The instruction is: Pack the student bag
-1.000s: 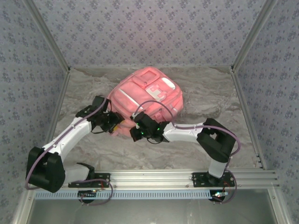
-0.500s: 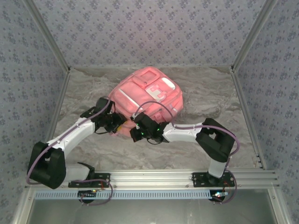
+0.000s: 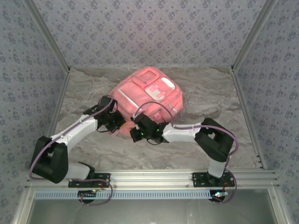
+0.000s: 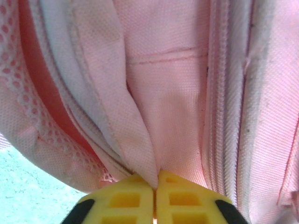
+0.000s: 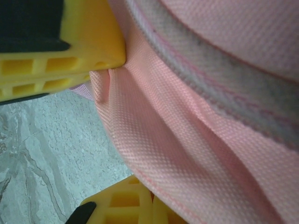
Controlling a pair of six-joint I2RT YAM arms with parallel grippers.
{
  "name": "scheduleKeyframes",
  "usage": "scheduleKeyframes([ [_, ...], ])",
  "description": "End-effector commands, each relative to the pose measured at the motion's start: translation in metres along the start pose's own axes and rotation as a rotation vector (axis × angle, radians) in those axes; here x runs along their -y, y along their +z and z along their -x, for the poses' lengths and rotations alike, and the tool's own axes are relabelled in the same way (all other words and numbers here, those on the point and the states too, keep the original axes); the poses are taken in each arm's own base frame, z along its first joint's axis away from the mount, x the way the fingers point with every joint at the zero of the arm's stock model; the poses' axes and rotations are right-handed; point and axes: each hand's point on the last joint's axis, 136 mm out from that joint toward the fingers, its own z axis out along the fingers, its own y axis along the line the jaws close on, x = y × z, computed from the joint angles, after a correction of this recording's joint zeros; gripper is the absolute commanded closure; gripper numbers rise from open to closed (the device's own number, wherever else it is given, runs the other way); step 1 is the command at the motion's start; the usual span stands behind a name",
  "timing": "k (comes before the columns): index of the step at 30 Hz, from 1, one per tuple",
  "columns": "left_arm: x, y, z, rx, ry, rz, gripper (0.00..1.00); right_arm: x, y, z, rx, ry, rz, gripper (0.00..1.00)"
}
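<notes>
Left gripper point(image 3: 115, 122): closed tight, pinching a fold of pink fabric at the near left edge of the student bag point(image 3: 148, 91). Right gripper point(image 3: 138, 127): closed on the bag's near hem, just beside the left one. Bag: lying mid-surface, white-trimmed front pockets up. Surface point(image 3: 210, 107): grey, marbled. Walls point(image 3: 140, 28): blue-grey floral paper, three sides.

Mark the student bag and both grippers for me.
student bag point(image 3: 154, 91), top external view, on its front pocket panel.
left gripper point(image 4: 155, 183), left wrist view, where its yellow fingertips pinch a fabric fold.
right gripper point(image 5: 127, 119), right wrist view, midway between its fingertips, on clamped pink fabric.
</notes>
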Motion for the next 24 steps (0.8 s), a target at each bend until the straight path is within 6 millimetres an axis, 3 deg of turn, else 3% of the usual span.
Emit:
scheduleKeyframes([
  [1,-0.002,-0.005,0.008,0.037,0.000,0.039,1.00,0.005,-0.009,-0.003,0.004,0.001,-0.028,1.00],
  [16,-0.007,-0.018,0.020,0.071,-0.015,0.032,1.00,0.028,-0.031,-0.024,-0.012,-0.007,-0.081,1.00],
  [24,-0.008,-0.024,0.023,0.080,-0.014,0.029,1.00,0.057,-0.046,-0.035,-0.020,0.023,-0.131,1.00],
])
